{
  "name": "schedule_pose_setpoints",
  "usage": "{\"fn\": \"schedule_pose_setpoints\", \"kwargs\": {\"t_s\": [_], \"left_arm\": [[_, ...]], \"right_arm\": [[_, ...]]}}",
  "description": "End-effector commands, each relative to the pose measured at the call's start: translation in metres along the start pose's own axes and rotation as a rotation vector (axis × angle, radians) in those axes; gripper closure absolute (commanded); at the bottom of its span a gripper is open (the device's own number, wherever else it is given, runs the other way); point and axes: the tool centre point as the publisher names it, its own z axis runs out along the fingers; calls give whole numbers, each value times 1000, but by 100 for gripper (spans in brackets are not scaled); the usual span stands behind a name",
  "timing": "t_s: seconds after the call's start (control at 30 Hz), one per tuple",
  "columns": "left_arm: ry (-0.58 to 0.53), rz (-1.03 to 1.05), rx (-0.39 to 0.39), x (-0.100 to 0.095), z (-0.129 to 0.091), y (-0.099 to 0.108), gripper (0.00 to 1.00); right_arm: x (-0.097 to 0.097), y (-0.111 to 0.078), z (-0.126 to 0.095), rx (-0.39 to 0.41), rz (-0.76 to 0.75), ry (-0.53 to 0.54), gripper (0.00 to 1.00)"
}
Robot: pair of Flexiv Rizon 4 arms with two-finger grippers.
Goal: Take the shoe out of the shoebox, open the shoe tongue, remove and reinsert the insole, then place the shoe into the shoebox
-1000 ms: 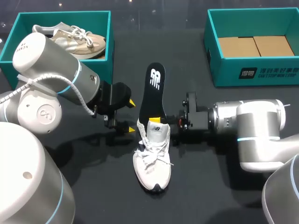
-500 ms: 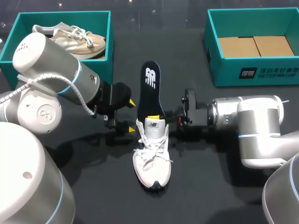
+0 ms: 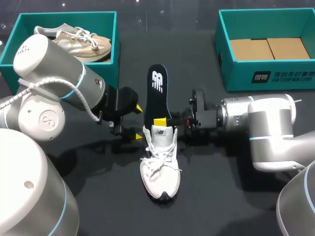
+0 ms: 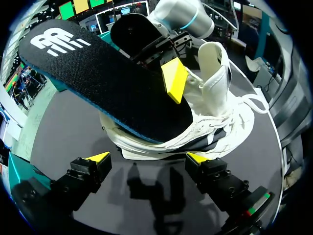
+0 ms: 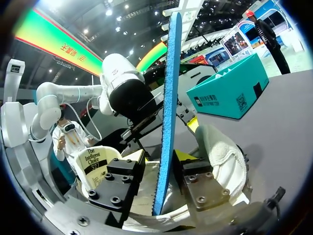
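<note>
Left arm (image 3: pixel 54 83): silver-grey rounded cylindrical housings; thin light-blue ring at the joints; small dark lettering on the upper housing; round embossed logo on a joint cap; white cable (image 3: pixel 64 97) tied along the outside with a white zip tie

Right arm (image 3: pixel 268 132): matching silver-grey shells; one light-blue ring; ribbed metal collar ahead of a black wrist flange

Left gripper (image 4: pixel 146 157): black blocky finger mounts with small screws; bright yellow wedge tips; red-and-green indicator strip (image 4: pixel 257 203) on one side

Right gripper (image 5: pixel 161 169): dark grey metal finger blocks; round socket-head screws (image 5: pixel 111 188); yellow tips
</note>
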Motion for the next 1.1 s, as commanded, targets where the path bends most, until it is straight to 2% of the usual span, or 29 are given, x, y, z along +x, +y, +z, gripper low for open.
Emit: {"fn": "schedule_pose_setpoints", "kwargs": {"t_s": [0.03, 0.77, 0.87, 0.93, 0.97, 1.0, 1.1], "left_arm": [[-2, 1, 1, 1, 0, 1, 0], [-2, 1, 1, 1, 0, 1, 0], [-2, 1, 1, 1, 0, 1, 0], [-2, 1, 1, 1, 0, 1, 0], [-2, 1, 1, 1, 0, 1, 0], [-2, 1, 1, 1, 0, 1, 0], [-2, 1, 1, 1, 0, 1, 0]], "right_arm": [[2, 5, -1, 10, -9, 1, 62], [-7, 30, 6, 18, -57, 51, 66], [-8, 30, 6, 10, -58, 56, 75], [-9, 30, 6, 7, -56, 58, 87], [-10, 29, 6, 5, -54, 59, 97], [-10, 28, 6, 2, -51, 60, 100], [-10, 24, 5, -2, -42, 61, 100]]}}
